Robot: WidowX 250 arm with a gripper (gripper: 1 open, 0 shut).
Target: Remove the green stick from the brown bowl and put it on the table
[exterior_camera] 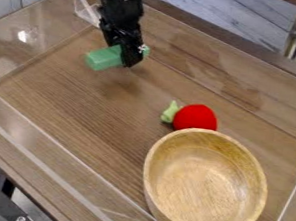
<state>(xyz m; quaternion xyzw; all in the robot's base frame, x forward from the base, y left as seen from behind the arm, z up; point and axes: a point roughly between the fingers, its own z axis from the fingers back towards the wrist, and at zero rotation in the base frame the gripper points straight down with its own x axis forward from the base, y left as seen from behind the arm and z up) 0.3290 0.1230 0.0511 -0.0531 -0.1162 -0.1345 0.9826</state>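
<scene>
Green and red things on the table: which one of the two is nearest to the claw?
The green block, held in the claw above the far left part of the table; the red toy lies nearer the bowl.

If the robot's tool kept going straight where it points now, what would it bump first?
Probably the table, with the green stick held at the tool's tip. Depth is hard to judge here.
</scene>
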